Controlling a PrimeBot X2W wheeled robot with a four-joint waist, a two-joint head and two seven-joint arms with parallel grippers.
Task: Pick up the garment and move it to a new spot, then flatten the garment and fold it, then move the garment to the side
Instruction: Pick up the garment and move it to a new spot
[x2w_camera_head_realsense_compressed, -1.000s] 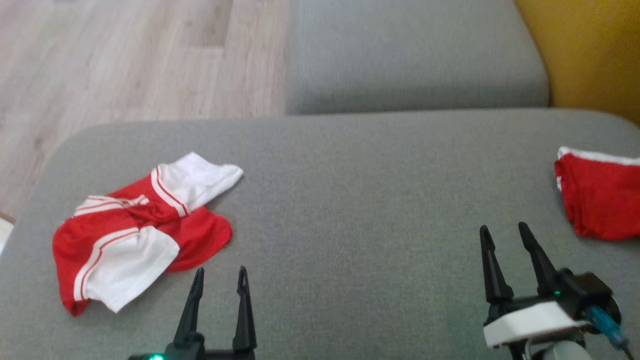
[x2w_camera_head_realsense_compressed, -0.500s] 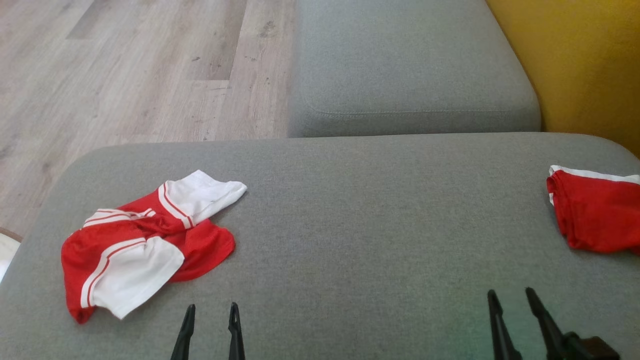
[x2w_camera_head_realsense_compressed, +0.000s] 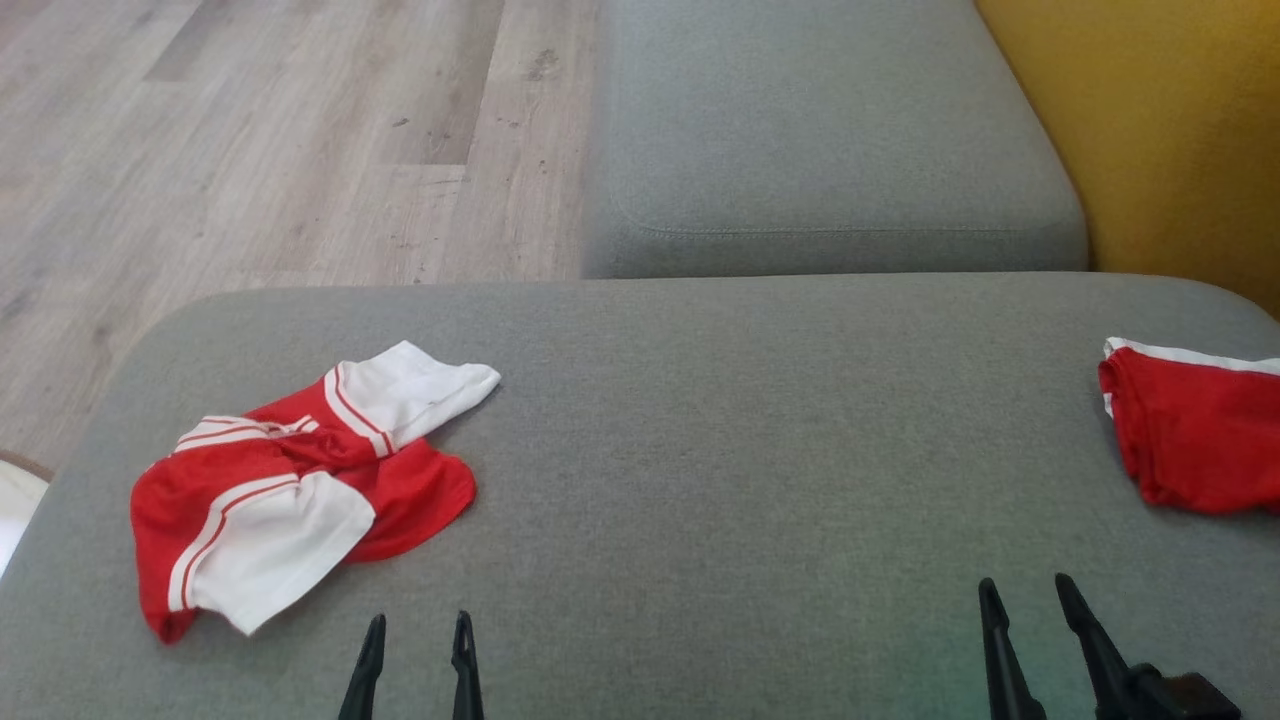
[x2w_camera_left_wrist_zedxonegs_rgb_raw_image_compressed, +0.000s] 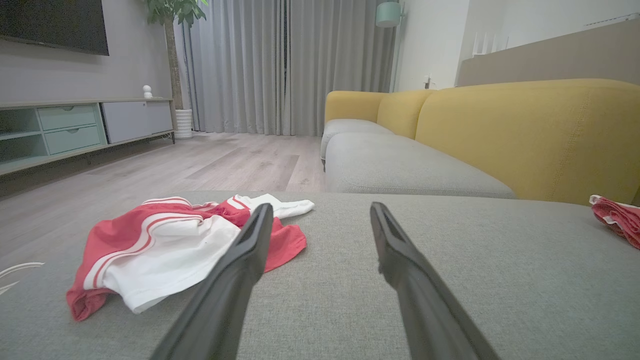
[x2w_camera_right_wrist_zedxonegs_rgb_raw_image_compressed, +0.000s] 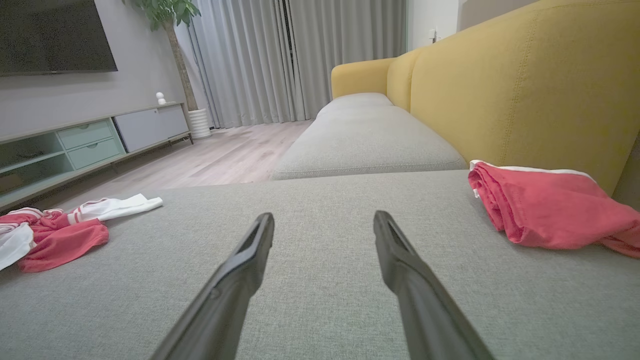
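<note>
A crumpled red and white garment (x2w_camera_head_realsense_compressed: 290, 480) lies on the left part of the grey sofa seat (x2w_camera_head_realsense_compressed: 720, 450); the left wrist view has the garment (x2w_camera_left_wrist_zedxonegs_rgb_raw_image_compressed: 170, 245) ahead and to the left, and the right wrist view has the garment (x2w_camera_right_wrist_zedxonegs_rgb_raw_image_compressed: 55, 230) at far left. My left gripper (x2w_camera_head_realsense_compressed: 418, 632) stands open near the bottom edge, just right of the garment and apart from it. My right gripper (x2w_camera_head_realsense_compressed: 1025, 594) is open at the lower right, nothing between its fingers.
A folded red garment with white trim (x2w_camera_head_realsense_compressed: 1195, 425) rests at the seat's right edge. A second grey cushion (x2w_camera_head_realsense_compressed: 830, 140) lies beyond, with the yellow backrest (x2w_camera_head_realsense_compressed: 1150, 130) to the right. Wood floor (x2w_camera_head_realsense_compressed: 250, 140) drops off past the far left edge.
The head camera has tilted, so the whole picture shifted down and both grippers now sit lower in view. The garments lie as before.
</note>
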